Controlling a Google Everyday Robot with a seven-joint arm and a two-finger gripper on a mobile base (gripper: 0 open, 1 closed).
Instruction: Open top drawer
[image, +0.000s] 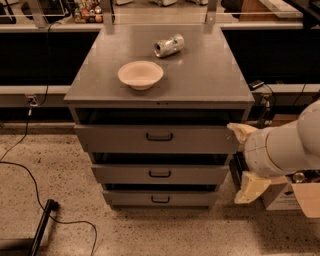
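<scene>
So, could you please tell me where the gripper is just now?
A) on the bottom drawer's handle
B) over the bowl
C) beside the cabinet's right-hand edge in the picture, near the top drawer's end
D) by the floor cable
C: the gripper hangs by the top drawer's right end, jaws spread, clear of its black handle.
</scene>
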